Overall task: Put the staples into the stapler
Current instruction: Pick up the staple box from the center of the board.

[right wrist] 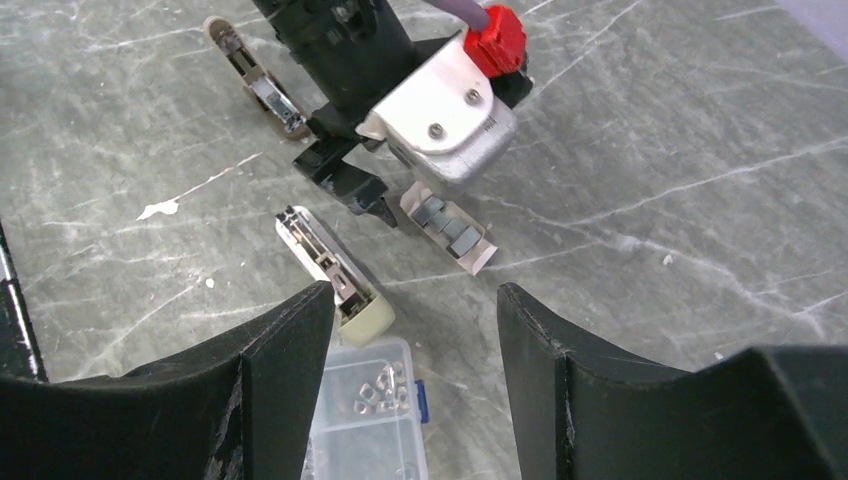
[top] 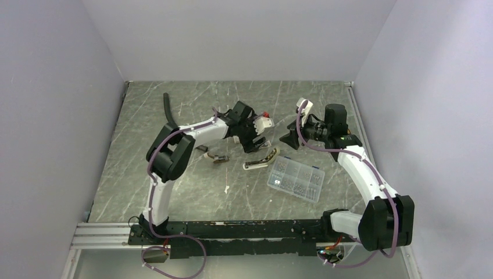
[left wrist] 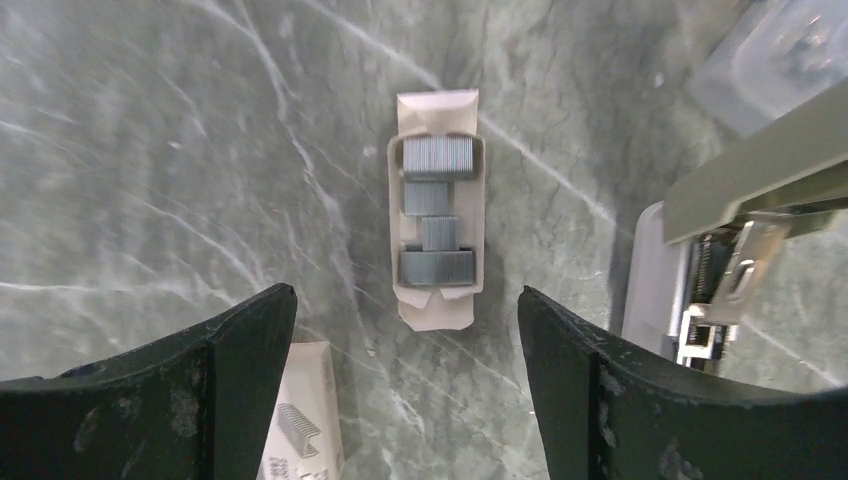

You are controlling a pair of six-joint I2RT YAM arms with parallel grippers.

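Left wrist view: left end effector hangs over the staple tray with jaws spread wide and empty. The tray is paper, lies on the worktop and holds four short, uneven staple strips. Risk one: closing from here may pinch the tray walls along with the strips, so the whole tray lifts or the strips spill. Risk two: short strips probably snap or twist under a hard squeeze, then won't seat in the channel. Risk three: the stapler lies just beside the finger on the right of that view, not touching, and a sideways drift could knock it and turn the channel away. It lies open, olive arm raised off the metal channel, spring showing. Right wrist view: right end effector is also spread open with nothing in it, above the worktop. The stapler shows just ahead of one fingertip, roughly between the tray and the clear compartment box. Nothing steadies the stapler, so pushing staples in may slide it.
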